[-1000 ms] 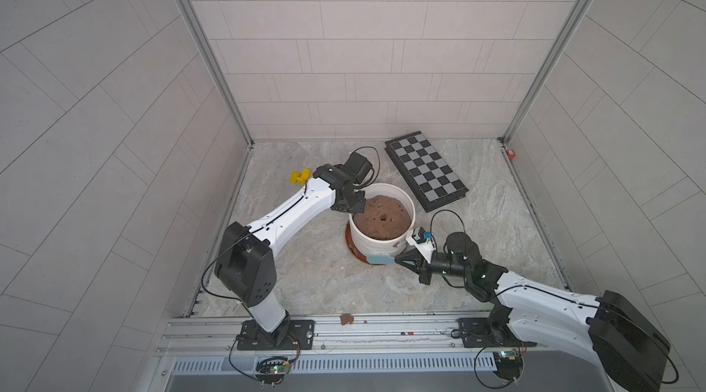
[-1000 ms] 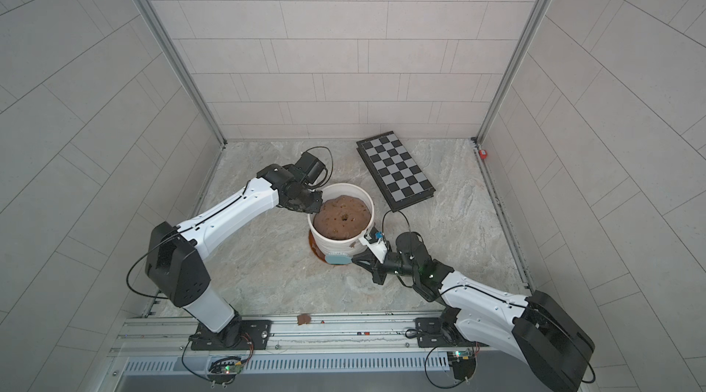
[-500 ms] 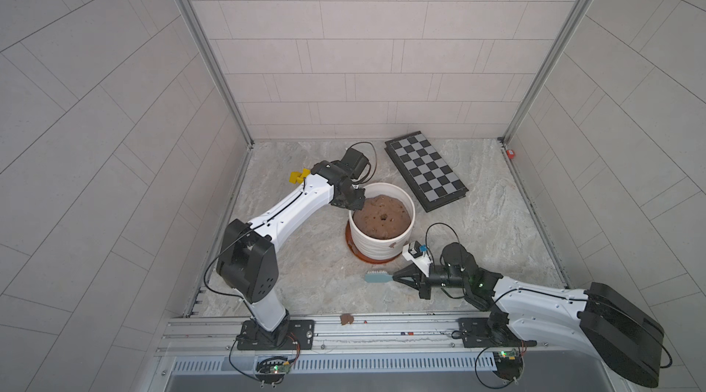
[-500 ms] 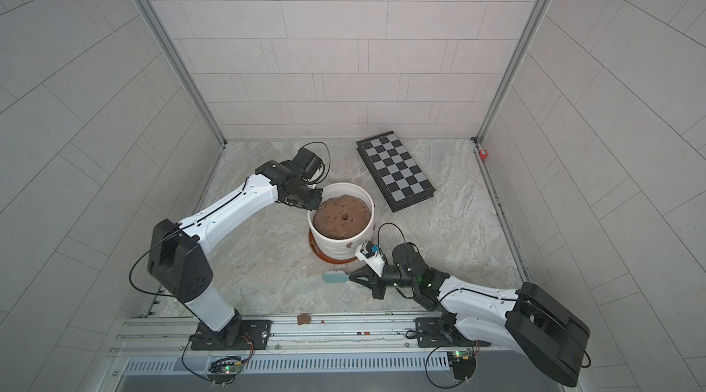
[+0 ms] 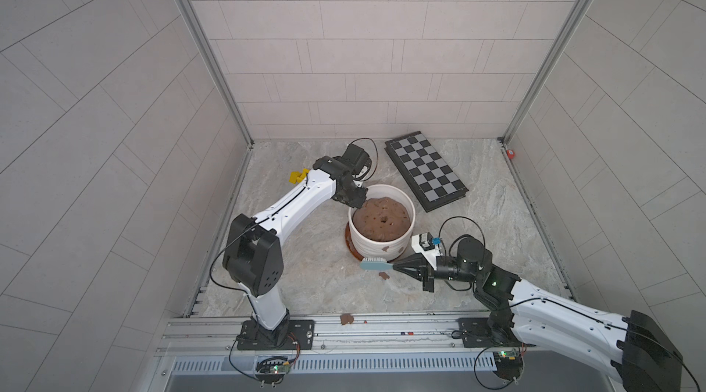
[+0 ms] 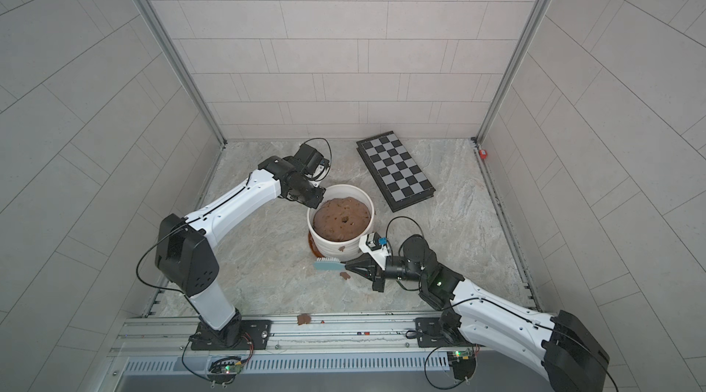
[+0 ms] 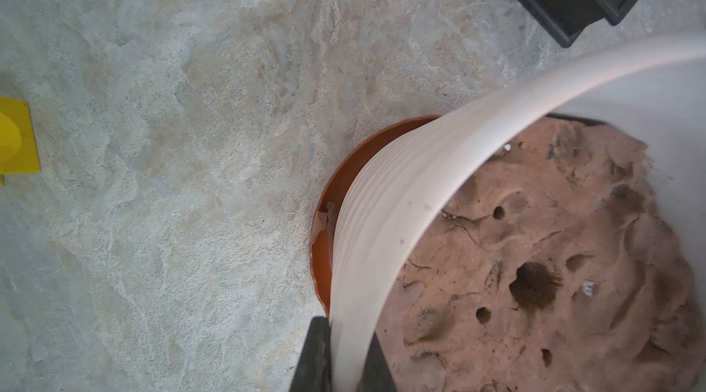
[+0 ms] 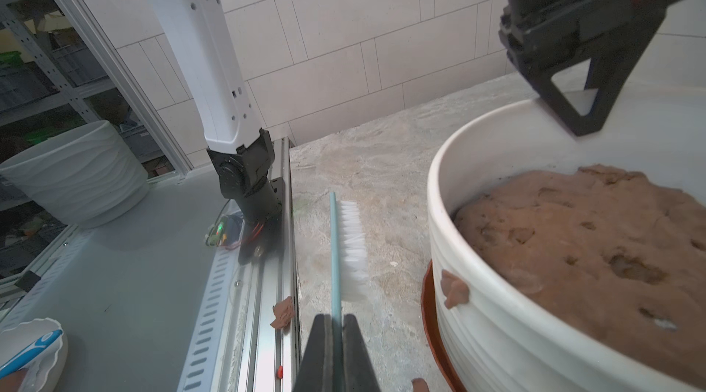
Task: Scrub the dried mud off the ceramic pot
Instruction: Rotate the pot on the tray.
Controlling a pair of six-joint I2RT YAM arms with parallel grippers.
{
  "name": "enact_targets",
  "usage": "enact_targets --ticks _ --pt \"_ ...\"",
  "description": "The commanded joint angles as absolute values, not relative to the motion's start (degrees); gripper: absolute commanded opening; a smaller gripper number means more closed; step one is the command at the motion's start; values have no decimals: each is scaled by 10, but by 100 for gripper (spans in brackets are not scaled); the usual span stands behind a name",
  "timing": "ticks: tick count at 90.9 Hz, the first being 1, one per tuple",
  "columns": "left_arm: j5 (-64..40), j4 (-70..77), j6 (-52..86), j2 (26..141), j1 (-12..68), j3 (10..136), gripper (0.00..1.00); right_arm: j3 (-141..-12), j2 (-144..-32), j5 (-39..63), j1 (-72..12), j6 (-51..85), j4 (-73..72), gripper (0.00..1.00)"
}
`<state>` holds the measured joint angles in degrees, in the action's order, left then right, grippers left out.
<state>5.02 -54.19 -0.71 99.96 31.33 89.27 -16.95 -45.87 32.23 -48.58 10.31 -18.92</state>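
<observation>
Enclosure: pale grey tiled walls [image 5: 363, 46] on three sides, with aluminium posts in the corners. An aluminium rail [image 5: 401, 327] runs along the front and carries both arm bases. Surface: marbled grey-beige tabletop [image 5: 305, 279], matte, with faint brownish staining near the middle.

The ceramic pot [image 5: 366, 247] stands upright near the centre of the tabletop on an orange-brown saucer [image 5: 348, 245]. It is visible in both top views. A lumpy brown mass [image 5: 383, 218] with a hole in the middle fills it.

One patch of dried mud [image 5: 385, 249] sticks to the ribbed outer wall on the side facing the rail. In the right wrist view the patch [image 8: 454, 290] stands proud of the ribs. A loose flake [image 5: 383, 275] lies on the tabletop just in front of the pot. A second flake [image 5: 347, 319] lies on the rail.

Left gripper [image 5: 353, 203]: clenched on the pot rim at the far left side. The left wrist view shows one finger outside the wall and one inside.

Right gripper [image 5: 395, 266]: clamped on the handle of a light-blue brush [image 5: 376, 264], white bristles turned toward the pot. The right wrist view shows a gap between the bristles and the pot wall. Cannot tell whether the brush touches the tabletop.

A chessboard [image 5: 426, 170] lies flat behind and to the right of the pot, apart from it. A yellow piece [image 5: 298, 176] sits behind the left arm near the left wall. In the right wrist view a second white pot [image 8: 76, 180] stands on a grey bench beyond the rail.
</observation>
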Motion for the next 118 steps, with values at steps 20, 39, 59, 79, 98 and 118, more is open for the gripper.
enact_targets --ticks 20,39,59,79,98,118 --pt "-22 -552 -28 1024 309 894 0 -214 -459 287 -458 71 -123 0" --pt "-35 -554 -34 1026 309 895 0 -215 -474 279 -430 77 -121 0" --pt "-38 -555 -42 1026 309 894 0 -199 -481 268 -395 101 -110 0" --pt "-47 -555 -46 1027 308 895 0 -173 -499 277 -389 124 -122 0" --pt "-47 -559 -46 1027 308 903 0 -133 -508 334 -397 157 -191 0" --pt "-49 -563 -42 1028 309 915 0 -115 -529 374 -439 157 -223 0"
